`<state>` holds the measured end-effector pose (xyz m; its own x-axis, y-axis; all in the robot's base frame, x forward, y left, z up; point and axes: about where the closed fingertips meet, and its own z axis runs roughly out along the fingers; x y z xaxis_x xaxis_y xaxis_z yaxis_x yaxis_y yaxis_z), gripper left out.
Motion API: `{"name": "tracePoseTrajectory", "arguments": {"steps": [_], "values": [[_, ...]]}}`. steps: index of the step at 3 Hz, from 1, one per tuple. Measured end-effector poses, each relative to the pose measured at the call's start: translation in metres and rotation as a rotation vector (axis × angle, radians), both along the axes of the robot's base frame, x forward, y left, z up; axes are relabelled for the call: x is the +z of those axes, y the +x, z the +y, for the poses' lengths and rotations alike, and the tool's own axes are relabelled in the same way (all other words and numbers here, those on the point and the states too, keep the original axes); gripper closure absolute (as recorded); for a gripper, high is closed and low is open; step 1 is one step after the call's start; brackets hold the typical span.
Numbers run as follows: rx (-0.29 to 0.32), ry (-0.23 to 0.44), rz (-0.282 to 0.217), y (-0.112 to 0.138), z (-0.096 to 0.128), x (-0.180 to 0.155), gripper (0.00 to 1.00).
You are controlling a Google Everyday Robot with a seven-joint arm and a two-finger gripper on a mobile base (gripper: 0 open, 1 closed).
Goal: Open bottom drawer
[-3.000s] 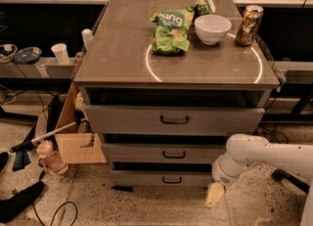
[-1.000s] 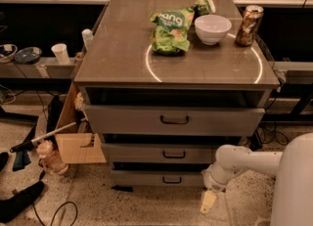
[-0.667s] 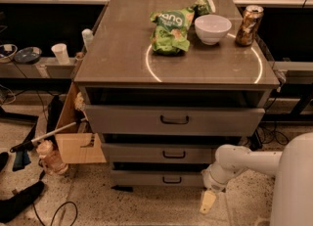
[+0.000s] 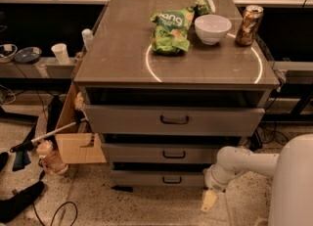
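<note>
The bottom drawer (image 4: pixel 146 177) is the lowest and narrowest of three grey fronts, with a small black bar handle (image 4: pixel 172 180). Its front sits set back under the middle drawer (image 4: pixel 142 152), and no interior shows. My gripper (image 4: pixel 209 200) hangs low near the floor, just right of the bottom drawer's right end and well right of the handle. Its pale tip points down. My white arm (image 4: pixel 244 164) reaches in from the right edge.
The top drawer (image 4: pixel 122 120) juts out furthest. A green chip bag (image 4: pixel 170 28), a white bowl (image 4: pixel 212 28) and a can (image 4: pixel 248 18) sit on the cabinet top. A cardboard box (image 4: pixel 73 137), a bottle (image 4: pixel 49 156) and cables lie on the floor at the left.
Since three seconds ago my arm has swung left and lower, towards the right end of the bottom drawer. In the last second it has hardly moved. The drawers have not moved.
</note>
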<state>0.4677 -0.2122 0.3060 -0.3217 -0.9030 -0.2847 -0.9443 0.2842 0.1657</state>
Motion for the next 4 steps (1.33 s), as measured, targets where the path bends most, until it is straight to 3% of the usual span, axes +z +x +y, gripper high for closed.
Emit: {"name": "tracePoseTrajectory", "arguments": {"steps": [1, 2, 4], "values": [[-0.065, -0.013, -0.041, 0.003, -0.01, -0.012, 0.0], [-0.092, -0.015, -0.052, 0.008, -0.013, -0.021, 0.0], [-0.098, 0.011, -0.032, 0.03, -0.003, -0.047, 0.0]]}}
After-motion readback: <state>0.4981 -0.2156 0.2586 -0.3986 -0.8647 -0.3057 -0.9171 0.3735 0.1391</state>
